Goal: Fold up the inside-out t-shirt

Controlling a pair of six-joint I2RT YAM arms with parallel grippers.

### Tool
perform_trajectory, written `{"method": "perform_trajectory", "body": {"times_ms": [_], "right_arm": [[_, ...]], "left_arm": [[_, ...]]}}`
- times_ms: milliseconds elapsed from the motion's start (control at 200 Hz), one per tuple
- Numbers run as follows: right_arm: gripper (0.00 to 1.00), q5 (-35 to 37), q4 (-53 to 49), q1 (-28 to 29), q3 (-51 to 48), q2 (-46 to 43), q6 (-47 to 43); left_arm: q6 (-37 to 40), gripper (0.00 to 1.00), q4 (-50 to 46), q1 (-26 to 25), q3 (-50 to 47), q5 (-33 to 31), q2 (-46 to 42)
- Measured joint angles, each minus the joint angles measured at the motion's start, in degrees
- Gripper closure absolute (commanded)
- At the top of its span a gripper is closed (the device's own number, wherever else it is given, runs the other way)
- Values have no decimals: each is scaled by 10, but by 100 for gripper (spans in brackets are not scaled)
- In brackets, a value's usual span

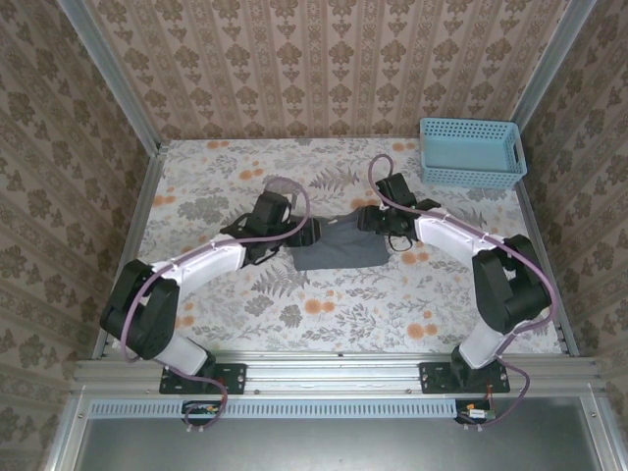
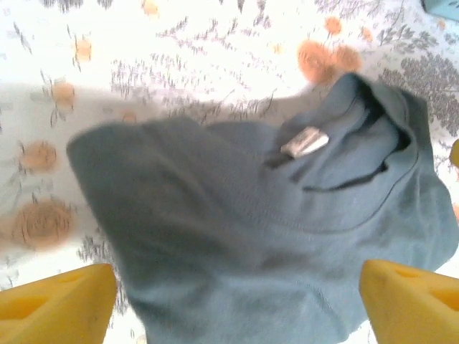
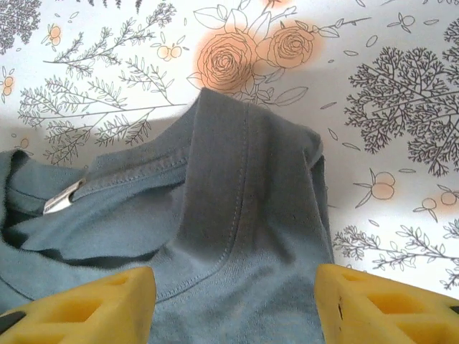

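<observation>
Shirt [image 1: 339, 247] sat folded mid-table [image 1: 392, 304], between your arms. Left claw [image 2: 237, 276] was spread wide and right claw [image 3: 235, 276] part open over its collar [image 3: 179, 172] end, gripping nothing. Risk: closing there likely pinched several layers, so you'd drag the shirt, not flatten it

The shirt [image 1: 339, 247] lies mid-table, flanked by the left gripper [image 1: 306, 234] on one side and the right gripper [image 1: 366, 218] on the other, both open over its edges. The table [image 1: 324, 306] is bare in front of the shirt and behind it. The basket [image 1: 471, 152] blocks the far right corner; walls [image 1: 324, 59] close three sides.
</observation>
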Motion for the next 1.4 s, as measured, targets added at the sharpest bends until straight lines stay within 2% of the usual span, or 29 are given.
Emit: {"method": "perform_trajectory", "body": {"times_ms": [275, 425, 565, 605, 690, 785, 890, 980, 1075, 1170, 1300, 1400], "right_arm": [[61, 3, -11, 0, 118, 128, -13], [63, 15, -20, -5, 148, 185, -13], [60, 14, -20, -18, 150, 194, -13], [58, 14, -20, -21, 152, 194, -13], [50, 14, -23, -24, 153, 190, -14], [43, 14, -37, -25, 152, 172, -22], [39, 15, -49, -24, 132, 119, -30], [37, 21, -52, -20, 89, 47, -32], [34, 32, -51, -18, 30, -28, -30], [32, 48, -49, -17, -41, -88, -21], [31, 76, -54, -18, -124, -151, -4], [30, 98, -58, -21, -168, -206, 10]], "left_arm": [[3, 45, 3, 26, 130, 24, 155], [1, 53, 3, 48, 166, 38, 231], [1, 53, -1, 71, 180, 54, 266], [1, 51, -4, 77, 186, 58, 270], [8, 36, -19, 88, 207, 66, 271], [14, 25, -37, 93, 229, 65, 260], [17, 13, -89, 91, 226, 36, 202], [10, 9, -125, 78, 205, -12, 126], [-5, 8, -165, 36, 184, -67, 50], [-28, 7, -203, -32, 182, -115, 34], [-57, 4, -262, -120, 200, -155, 82], [-67, 4, -287, -158, 235, -165, 145]]}}
